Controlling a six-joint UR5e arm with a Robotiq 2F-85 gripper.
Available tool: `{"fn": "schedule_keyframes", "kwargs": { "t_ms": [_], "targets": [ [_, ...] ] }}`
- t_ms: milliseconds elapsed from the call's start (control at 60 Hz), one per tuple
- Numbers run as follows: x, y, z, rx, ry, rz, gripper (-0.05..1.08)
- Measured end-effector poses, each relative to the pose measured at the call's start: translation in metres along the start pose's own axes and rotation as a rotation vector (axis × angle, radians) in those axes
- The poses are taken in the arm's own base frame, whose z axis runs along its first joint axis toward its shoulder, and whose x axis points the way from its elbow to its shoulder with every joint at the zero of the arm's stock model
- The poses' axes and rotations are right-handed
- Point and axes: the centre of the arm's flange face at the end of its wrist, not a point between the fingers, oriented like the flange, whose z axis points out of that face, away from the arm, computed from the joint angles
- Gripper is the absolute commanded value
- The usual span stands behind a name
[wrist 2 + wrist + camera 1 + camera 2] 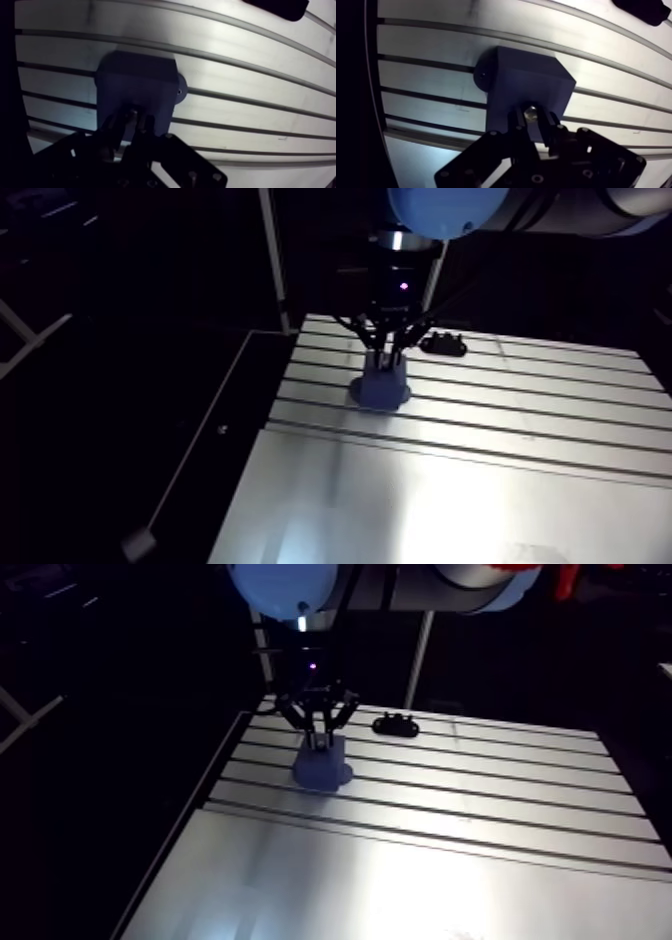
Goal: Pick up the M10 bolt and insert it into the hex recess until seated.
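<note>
A dark blue block (528,82) with a round base flange stands on the slotted table (480,488). My gripper (532,119) hangs right over the block's top face. Its two fingers are closed together on a small metallic bolt (530,113), whose end shows between the fingertips. The bolt's lower part and the hex recess are hidden under the fingers. In the arm view the gripper (386,353) comes straight down onto the block (380,388) near the table's left rear part.
A small black part (444,343) lies on the table behind and to the right of the block. The table's left edge (200,804) runs close beside the block. Bare slotted aluminium stretches to the front and right.
</note>
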Motion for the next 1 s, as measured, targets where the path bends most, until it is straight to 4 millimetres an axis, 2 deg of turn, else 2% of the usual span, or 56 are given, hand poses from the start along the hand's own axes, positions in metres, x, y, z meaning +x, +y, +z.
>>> {"fn": "schedule_keyframes", "kwargs": {
  "t_ms": [1000],
  "targets": [
    [0.0000,-0.0025,0.0008,0.002,-0.009,-0.082,0.70]
  ]
}}
